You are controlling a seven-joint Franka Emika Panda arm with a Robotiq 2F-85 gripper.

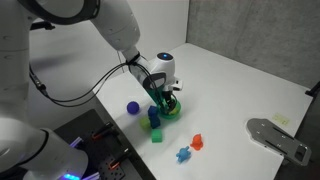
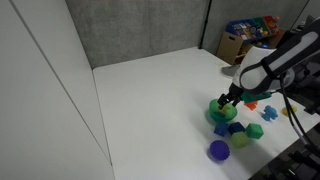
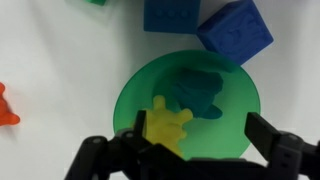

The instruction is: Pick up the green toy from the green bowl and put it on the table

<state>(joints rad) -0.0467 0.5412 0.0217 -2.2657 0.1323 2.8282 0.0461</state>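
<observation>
The green bowl (image 3: pixel 232 128) sits on the white table (image 3: pixel 50 60) and fills the middle of the wrist view. In it lie a dark green toy (image 3: pixel 195 92) and a yellow toy (image 3: pixel 168 125), touching each other. My gripper (image 3: pixel 200 150) is open and hovers just above the bowl. Its left finger is over the yellow toy and its right finger is near the bowl's right rim. Both exterior views show the gripper (image 1: pixel 160 97) (image 2: pixel 230 100) directly over the bowl (image 1: pixel 172 110) (image 2: pixel 218 108). Nothing is held.
Two blue blocks (image 3: pixel 175 12) (image 3: pixel 235 30) lie just beyond the bowl. An orange toy (image 3: pixel 5 105) lies to the left. A purple ball (image 1: pixel 132 107), a green block (image 1: pixel 157 134), an orange toy (image 1: pixel 197 142) and a blue toy (image 1: pixel 184 154) lie nearby. A grey device (image 1: pixel 278 135) is at the table edge.
</observation>
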